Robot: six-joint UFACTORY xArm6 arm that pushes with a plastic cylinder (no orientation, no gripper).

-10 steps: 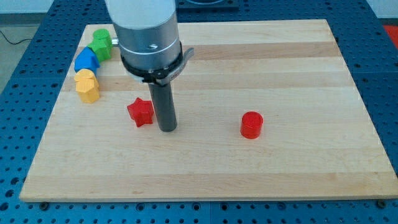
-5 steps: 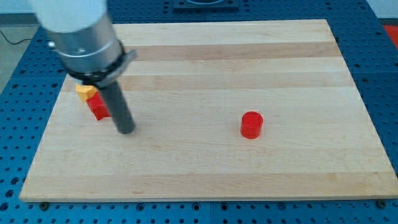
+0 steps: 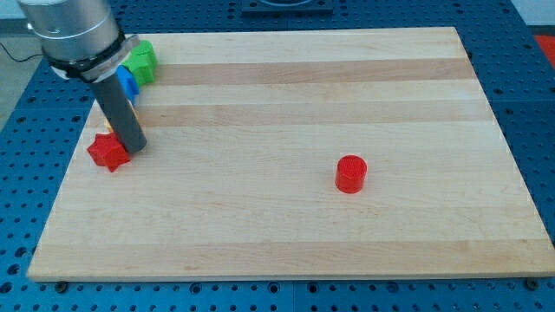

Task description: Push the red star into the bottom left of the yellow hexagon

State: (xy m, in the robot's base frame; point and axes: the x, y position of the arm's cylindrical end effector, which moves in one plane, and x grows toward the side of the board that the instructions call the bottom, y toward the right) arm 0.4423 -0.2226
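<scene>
The red star (image 3: 107, 152) lies near the board's left edge. My tip (image 3: 132, 147) stands right beside it, touching its right side. The yellow hexagon is almost wholly hidden behind the rod; only a sliver (image 3: 134, 112) shows, just above the star. The arm's body covers the view's top left.
A blue block (image 3: 128, 81) and a green block (image 3: 141, 61) sit at the top left, partly behind the arm. A red cylinder (image 3: 351, 173) stands right of centre. The wooden board (image 3: 295, 234) ends close to the star's left.
The rod swept left across the board, pushing the red star from mid-left to near the left edge, below the yellow hexagon. The red cylinder did not move.
</scene>
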